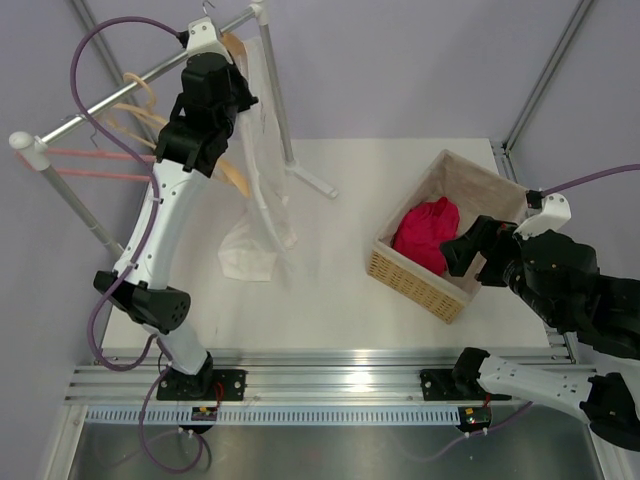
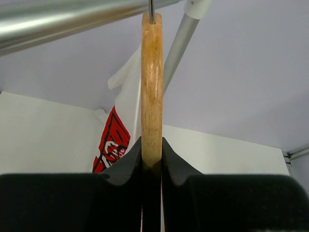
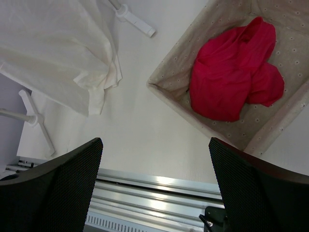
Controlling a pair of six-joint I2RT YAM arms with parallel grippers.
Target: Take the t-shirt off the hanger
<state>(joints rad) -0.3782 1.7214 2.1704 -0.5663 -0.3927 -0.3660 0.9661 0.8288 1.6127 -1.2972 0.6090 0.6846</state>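
Note:
The wooden hanger (image 1: 236, 48) is held up off the silver rail (image 1: 150, 72) of a clothes rack. My left gripper (image 1: 232, 100) is raised to the rail and shut on the hanger's wood. In the left wrist view the hanger (image 2: 152, 82) stands upright between the closed jaws of that gripper (image 2: 152, 150), its metal hook at the top. The white t-shirt (image 1: 262, 170) droops from the hanger down to the table; its red logo (image 2: 113, 140) shows behind the hanger. My right gripper (image 1: 475, 258) is open and empty (image 3: 154, 145), above the table by the basket. The t-shirt's hem (image 3: 53, 53) is far left of it.
A wicker basket (image 1: 415, 280) at the right holds a red cloth (image 1: 428, 232), also in the right wrist view (image 3: 231, 72). More wooden hangers (image 1: 135, 100) and thin pink ones (image 1: 90, 165) hang on the rail. The rack's white foot (image 1: 310, 180) lies on the table.

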